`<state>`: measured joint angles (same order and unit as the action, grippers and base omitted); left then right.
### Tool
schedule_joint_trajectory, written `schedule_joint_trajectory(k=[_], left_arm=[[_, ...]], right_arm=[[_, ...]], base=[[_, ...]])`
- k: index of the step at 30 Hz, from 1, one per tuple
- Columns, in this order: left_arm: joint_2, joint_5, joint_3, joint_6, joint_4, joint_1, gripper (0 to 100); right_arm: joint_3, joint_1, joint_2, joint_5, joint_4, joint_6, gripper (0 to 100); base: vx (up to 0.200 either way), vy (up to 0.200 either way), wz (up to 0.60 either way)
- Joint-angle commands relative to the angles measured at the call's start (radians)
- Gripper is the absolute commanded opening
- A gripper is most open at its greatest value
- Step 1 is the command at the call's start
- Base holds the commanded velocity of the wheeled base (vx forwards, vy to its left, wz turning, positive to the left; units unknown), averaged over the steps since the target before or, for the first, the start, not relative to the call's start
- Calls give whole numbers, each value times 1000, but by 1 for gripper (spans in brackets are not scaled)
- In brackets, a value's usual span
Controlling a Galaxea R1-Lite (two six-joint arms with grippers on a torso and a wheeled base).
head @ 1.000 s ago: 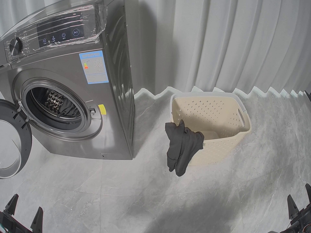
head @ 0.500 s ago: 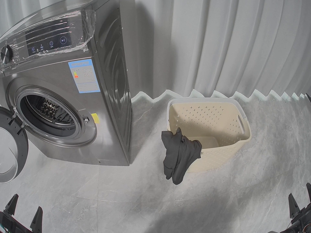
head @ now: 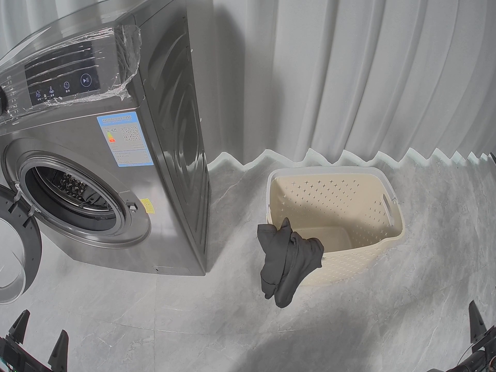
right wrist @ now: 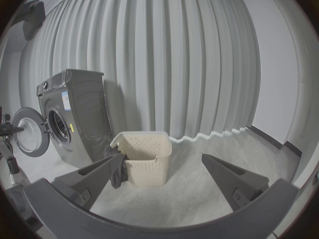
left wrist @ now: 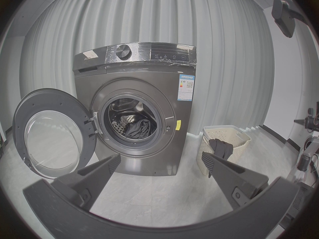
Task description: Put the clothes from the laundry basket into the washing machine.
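Note:
A cream laundry basket (head: 377, 233) (left wrist: 237, 138) (right wrist: 146, 150) stands on the floor right of the washing machine (head: 103, 130) (left wrist: 139, 83) (right wrist: 83, 117). A dark grey garment (head: 287, 264) (left wrist: 221, 147) (right wrist: 117, 176) hangs over the basket's near left corner, down its outside. The machine's round door (head: 13, 254) (left wrist: 50, 133) (right wrist: 28, 136) is swung wide, and dark clothes (left wrist: 138, 128) lie in the drum. My left gripper (head: 39, 334) (left wrist: 161, 161) is low at the near left, open and empty. My right gripper (right wrist: 161, 163) is low at the near right, open and empty, well short of the basket.
White pleated curtains (head: 336, 63) hang behind the machine and basket. Bare grey marbled floor (head: 206, 311) lies between me and both. The open door juts out at the machine's left.
The whole head view has shifted: machine and basket sit further left and lower in the picture, so the camera moved. Nothing in the scene moved and both grippers stayed open.

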<state>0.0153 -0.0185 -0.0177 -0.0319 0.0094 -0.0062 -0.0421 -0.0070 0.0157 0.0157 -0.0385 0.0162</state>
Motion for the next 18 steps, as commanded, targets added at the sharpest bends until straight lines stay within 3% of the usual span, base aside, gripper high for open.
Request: schedule_joint_trajectory(k=[1,4,8,9,11,13,18], left_arm=[[-15,0,16,0,0,0,100],[-15,0,16,-3,0,0,100],[-15,5,16,-3,0,0,100],[-15,5,16,-2,0,0,100],[-15,5,16,0,0,0,100],[-15,5,16,-2,0,0,100],[-15,5,16,-3,0,0,100]], right_arm=[[-163,24,147,-60,40,47,100],[-150,68,291,-119,55,56,100],[-165,90,454,-126,-23,25,100],[-168,101,573,-134,-132,-13,100],[-166,124,670,-154,-213,-32,100],[-170,185,788,-178,-279,-35,100],[-211,320,1003,-172,-302,-10,100]], base=[[0,0,0],[0,0,0],[0,0,0],[0,0,0],[0,0,0],[0,0,0],[0,0,0]])
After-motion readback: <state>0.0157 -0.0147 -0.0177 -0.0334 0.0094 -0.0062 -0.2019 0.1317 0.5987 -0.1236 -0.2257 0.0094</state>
